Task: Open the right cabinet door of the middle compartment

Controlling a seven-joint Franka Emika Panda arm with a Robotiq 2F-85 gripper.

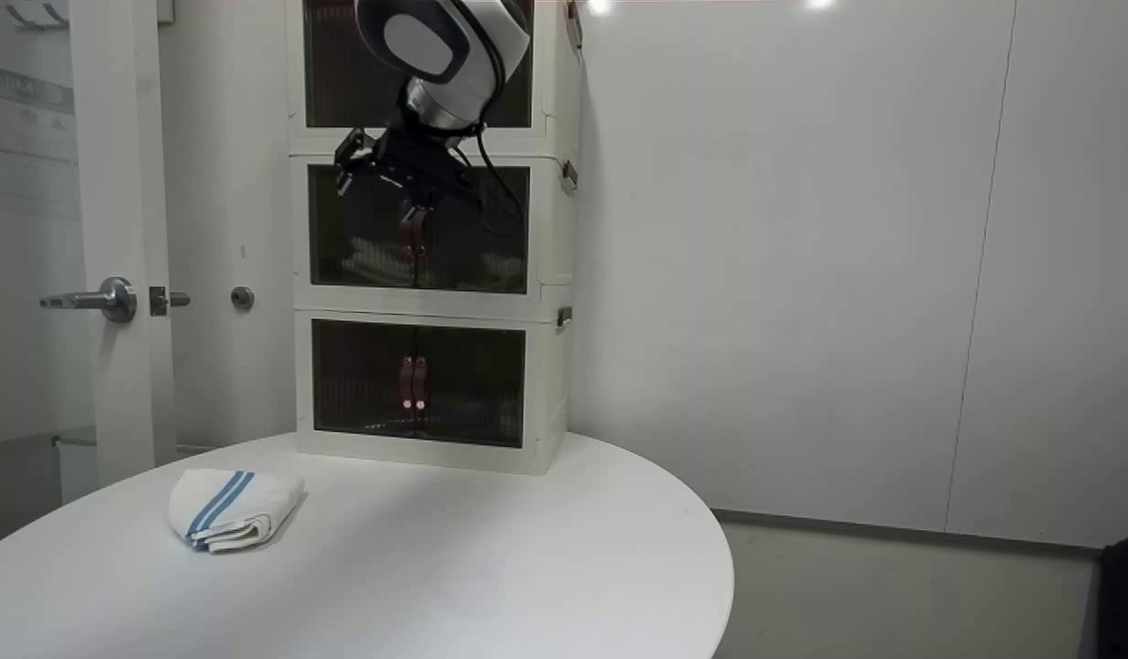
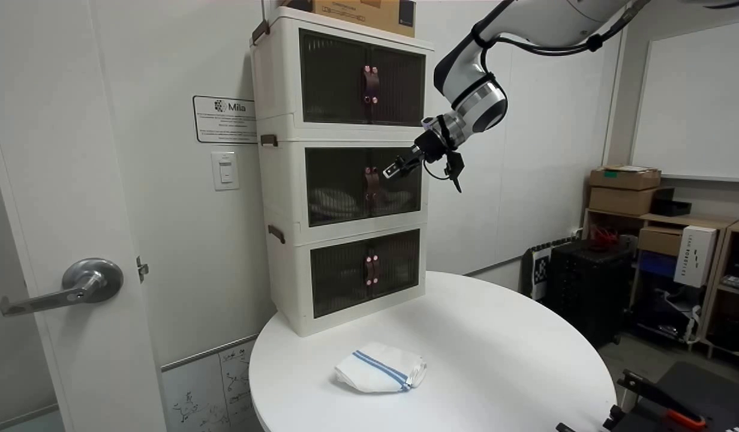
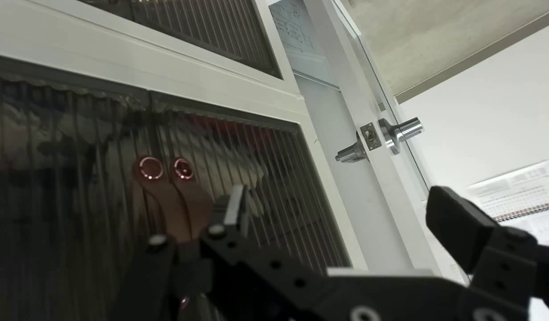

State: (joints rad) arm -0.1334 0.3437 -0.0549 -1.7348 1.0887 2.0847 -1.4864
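Barely started tbh: my gripper (image 1: 377, 200) is near the right door (image 1: 477, 260) of the middle tier (image 1: 417, 301), jaws apart, door closed, so the grab and pull remain.

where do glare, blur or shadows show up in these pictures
In the wrist view, gripper slightly blurred, handle studs glinting, hazy shapes on the right cabinet door, reflections or contents unclear; in an exterior view, two bright spots at the top edge, soft shadow on the table.

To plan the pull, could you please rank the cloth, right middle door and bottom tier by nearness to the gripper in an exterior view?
1. Right middle door: partly behind the gripper.
2. Bottom tier: one level down.
3. Cloth: lowest, on the table.
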